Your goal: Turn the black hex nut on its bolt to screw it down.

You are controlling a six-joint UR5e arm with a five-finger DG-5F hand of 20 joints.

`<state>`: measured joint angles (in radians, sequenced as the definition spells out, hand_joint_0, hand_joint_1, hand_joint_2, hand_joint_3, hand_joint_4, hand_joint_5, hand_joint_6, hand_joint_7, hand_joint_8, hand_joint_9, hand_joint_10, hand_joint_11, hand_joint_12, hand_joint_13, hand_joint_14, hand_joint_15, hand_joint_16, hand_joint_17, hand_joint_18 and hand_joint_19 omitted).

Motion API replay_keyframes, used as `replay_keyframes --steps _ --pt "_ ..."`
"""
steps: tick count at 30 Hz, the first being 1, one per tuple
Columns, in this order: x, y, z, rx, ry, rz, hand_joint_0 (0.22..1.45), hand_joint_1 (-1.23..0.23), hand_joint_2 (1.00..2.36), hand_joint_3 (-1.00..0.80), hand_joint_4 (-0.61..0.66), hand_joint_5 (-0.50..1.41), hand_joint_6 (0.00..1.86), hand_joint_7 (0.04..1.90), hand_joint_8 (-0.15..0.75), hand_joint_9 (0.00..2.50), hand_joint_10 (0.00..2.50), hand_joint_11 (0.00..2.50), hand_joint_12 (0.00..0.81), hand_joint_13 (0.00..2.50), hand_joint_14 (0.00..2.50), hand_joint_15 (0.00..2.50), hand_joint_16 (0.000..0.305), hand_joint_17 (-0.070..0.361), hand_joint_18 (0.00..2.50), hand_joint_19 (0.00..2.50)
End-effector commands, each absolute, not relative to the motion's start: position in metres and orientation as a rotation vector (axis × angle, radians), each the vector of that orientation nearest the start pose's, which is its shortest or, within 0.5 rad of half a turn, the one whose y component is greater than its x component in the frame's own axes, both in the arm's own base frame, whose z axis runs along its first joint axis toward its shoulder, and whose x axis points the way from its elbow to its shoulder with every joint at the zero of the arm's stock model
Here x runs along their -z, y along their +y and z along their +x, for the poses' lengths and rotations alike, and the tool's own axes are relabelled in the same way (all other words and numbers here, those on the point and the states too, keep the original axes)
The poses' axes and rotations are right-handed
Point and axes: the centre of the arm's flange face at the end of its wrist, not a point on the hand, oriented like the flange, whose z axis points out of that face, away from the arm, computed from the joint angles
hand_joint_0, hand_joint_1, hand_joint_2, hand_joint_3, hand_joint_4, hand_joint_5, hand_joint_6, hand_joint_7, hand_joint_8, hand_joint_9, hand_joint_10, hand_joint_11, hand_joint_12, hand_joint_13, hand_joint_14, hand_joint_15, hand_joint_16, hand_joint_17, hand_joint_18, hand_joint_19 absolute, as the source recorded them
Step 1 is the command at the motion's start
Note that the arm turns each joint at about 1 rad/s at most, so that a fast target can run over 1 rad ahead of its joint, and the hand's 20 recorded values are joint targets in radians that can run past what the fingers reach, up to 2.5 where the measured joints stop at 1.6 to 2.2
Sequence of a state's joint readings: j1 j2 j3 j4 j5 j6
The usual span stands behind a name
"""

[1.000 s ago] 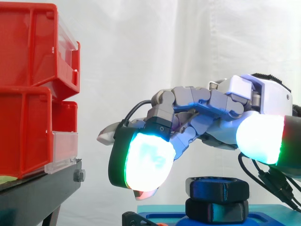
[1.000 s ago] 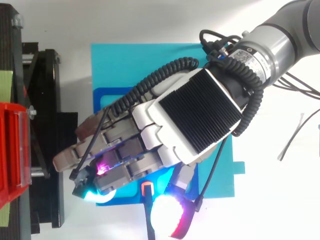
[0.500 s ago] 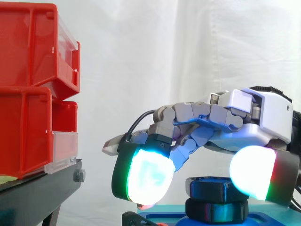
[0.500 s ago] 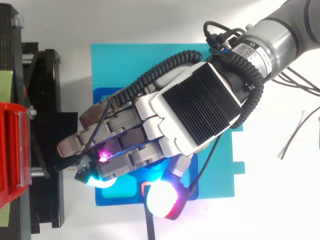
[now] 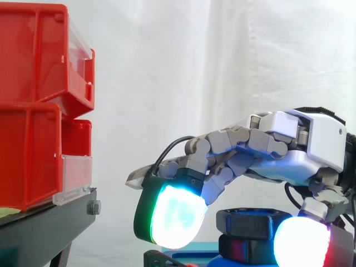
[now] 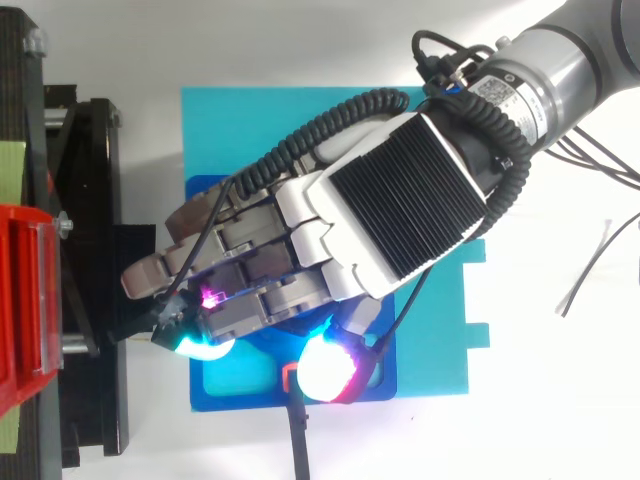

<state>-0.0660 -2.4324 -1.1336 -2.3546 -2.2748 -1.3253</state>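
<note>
The black hex nut sits on its bolt above a second black hex piece, on a blue fixture set on a cyan board. My hand hovers low over the nut, its fingers arched and spread. A cyan-green glowing pad hangs to the nut's left with a small gap. The thumb's white-magenta pad lies in front of the nut at its right. From above, the hand hides the nut. I see no firm grip on the nut.
Stacked red bins stand on a black stand at the left, close to the outstretched fingertips. From above, the stand borders the cyan board's left edge. A thin pale strip lies on the white table at the right.
The hand has sunk toward the nut over the last second. The thumb pad dropped from beside the palm to nut height and swung in closer to the fixture.
</note>
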Motion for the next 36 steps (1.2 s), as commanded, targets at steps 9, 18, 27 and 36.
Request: replay_keyframes --steps 9,18,27,36 --pt "-0.211 -0.123 0.78 -0.575 1.247 -0.43 0.41 -0.46 1.0 -0.5 0.37 -0.12 0.58 0.95 0.34 0.78 0.01 0.42 0.36 0.45 0.0 0.11 0.061 0.136 0.55 0.51" --pt "-0.212 -0.122 0.779 -0.586 1.246 -0.444 0.33 -0.36 1.0 -0.5 0.42 -0.12 0.55 0.97 0.378 0.78 0.01 0.41 0.402 0.46 0.0 0.11 0.071 0.161 0.59 0.51" --pt "-0.226 -0.118 0.783 -0.613 1.235 -0.49 0.4 -0.39 1.0 -0.5 0.37 -0.1 0.52 1.05 0.351 0.79 0.01 0.41 0.369 0.45 0.0 0.11 0.063 0.142 0.56 0.51" --pt "-0.242 -0.12 0.786 -0.633 1.265 -0.496 0.44 -0.42 1.0 -0.5 0.34 -0.1 0.54 1.05 0.333 0.8 0.01 0.42 0.351 0.45 0.0 0.12 0.059 0.132 0.54 0.52"
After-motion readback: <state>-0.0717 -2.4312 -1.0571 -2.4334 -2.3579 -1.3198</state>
